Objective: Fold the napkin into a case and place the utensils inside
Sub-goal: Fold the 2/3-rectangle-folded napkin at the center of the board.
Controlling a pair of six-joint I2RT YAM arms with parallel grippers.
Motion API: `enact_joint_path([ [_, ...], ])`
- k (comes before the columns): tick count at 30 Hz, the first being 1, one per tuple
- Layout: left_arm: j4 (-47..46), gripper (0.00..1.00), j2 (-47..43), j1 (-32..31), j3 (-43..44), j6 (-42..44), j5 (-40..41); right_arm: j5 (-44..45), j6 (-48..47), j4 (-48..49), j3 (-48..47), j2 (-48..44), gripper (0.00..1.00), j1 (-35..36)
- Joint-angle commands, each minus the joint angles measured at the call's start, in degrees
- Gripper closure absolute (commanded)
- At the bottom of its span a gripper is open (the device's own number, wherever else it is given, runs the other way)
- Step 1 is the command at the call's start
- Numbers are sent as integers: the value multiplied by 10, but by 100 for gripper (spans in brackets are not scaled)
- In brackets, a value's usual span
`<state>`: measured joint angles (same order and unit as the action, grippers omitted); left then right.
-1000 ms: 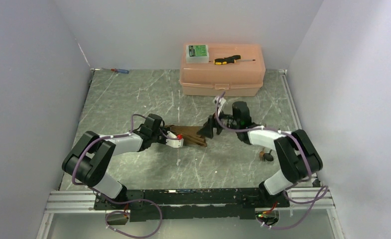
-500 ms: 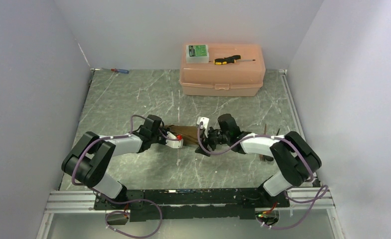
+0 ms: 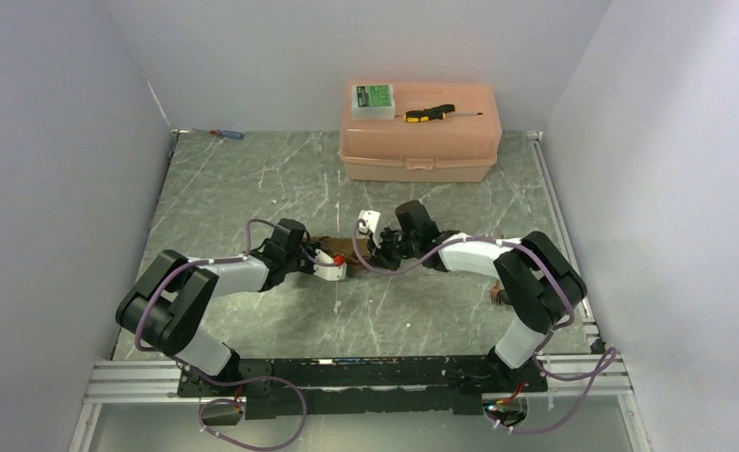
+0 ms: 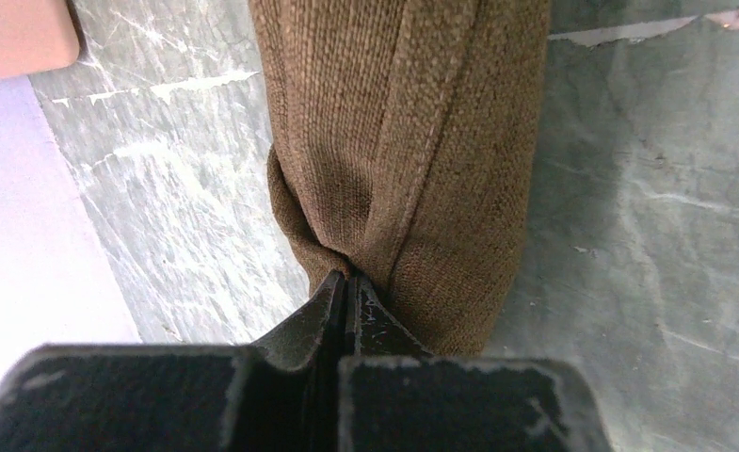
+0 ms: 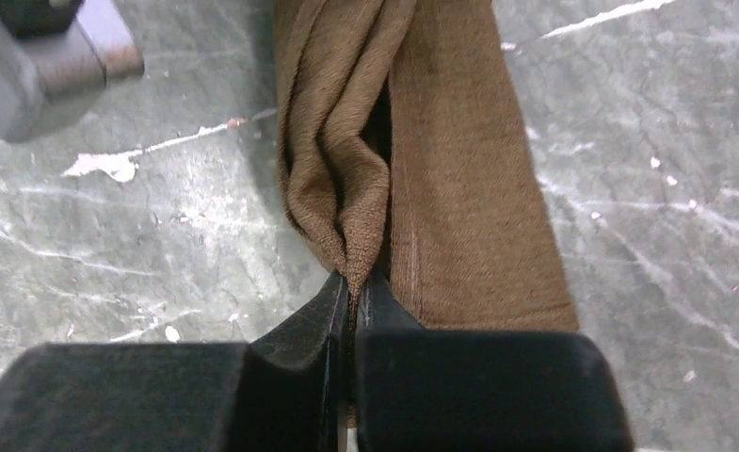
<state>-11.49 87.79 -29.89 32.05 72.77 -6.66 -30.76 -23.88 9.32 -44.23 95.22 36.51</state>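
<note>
- Two grippers pinch the napkin (image 4: 412,141) at opposite ends, mid-table between the arms. The left gripper (image 4: 348,282) has its jaws pressed together on a gathered fold at one short end. The right gripper (image 5: 351,282) is likewise clamped on a puckered edge at the other end.
- Holding both ends this way likely keeps the narrow folded strip taut and aligned, so the next fold can be laid without the layers slipping apart.
- Both arms reach inward, low over the table (image 3: 252,179), with forearms nearly level. Their wrists face each other with the cloth between them, fingers angled down toward the surface.
- One small dark object beside the right arm's elbow may be the utensils (image 3: 502,297), though it is too small to be sure. It lies well apart from the cloth and is not yet inside.
</note>
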Motion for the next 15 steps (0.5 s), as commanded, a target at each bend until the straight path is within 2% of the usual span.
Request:
enact_joint_path([
  [1,72,97,3,-13,-29,-32,-36,-55,-10,-84,-88,20,100,-13],
  [8,52,97,-26,-13,-43,-31,-24,-134,-55,-333,-253,122,100,-53],
  [12,44,95,-30,-14,-34,-45,-2,-161,-69,-418,-324,184,100,-62],
  [15,43,93,-36,-14,-19,-65,14,-168,-72,-447,-347,213,100,-69],
])
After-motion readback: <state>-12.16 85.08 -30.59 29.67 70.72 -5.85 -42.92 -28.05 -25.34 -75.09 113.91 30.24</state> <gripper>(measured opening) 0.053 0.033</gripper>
